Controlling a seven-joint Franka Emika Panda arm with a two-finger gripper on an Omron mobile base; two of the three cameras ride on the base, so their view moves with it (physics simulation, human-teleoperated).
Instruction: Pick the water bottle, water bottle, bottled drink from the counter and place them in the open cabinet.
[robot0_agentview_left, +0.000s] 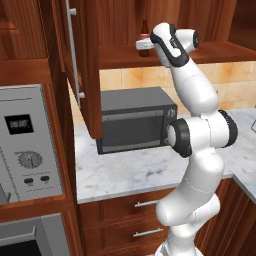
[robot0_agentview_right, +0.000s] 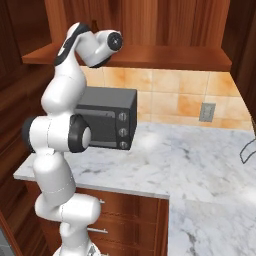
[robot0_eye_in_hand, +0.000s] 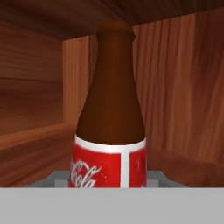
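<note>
1. The bottled drink (robot0_eye_in_hand: 111, 109) is upright inside the cabinet (robot0_eye_in_hand: 183, 87); from the hand it looms very close, a brown glass body with a narrow neck and a red label with a white band and white script; wooden walls rise behind it and to both sides

2. From the left base view the same bottle (robot0_agentview_left: 144, 46) is at the cabinet's plain shelf (robot0_agentview_left: 220, 52), only its dark neck and a strip of the label showing past the robot's hand

3. The gripper (robot0_agentview_left: 148, 45) is right at the bottle, at shelf height; its fingers are hidden by the hand and by the bottle, yet the jaws are open and the bottle sits squarely between them, so it reads as not clenched on the bottled drink; whether the bottle's base rests on the shelf I cannot tell

4. The white arm (robot0_agentview_left: 197, 135) rises from below the counter's edge and bends up to the shelf; in the right base view its wrist (robot0_agentview_right: 102, 45) reaches to the shelf edge

5. The cabinet door (robot0_agentview_left: 82, 65) hangs open to the left, its long silver bar handle (robot0_agentview_left: 73, 50) facing out

6. Beneath the shelf, a dark microwave (robot0_agentview_left: 135, 120) sits on the marble counter (robot0_agentview_left: 130, 172) against the tan tiled wall; wooden drawers with silver handles (robot0_agentview_left: 147, 203) run under the slab

7. At the far left, a steel oven panel (robot0_agentview_left: 27, 145) with a display and a dial; on the right wall, a grey outlet (robot0_agentview_right: 207, 112)
</note>
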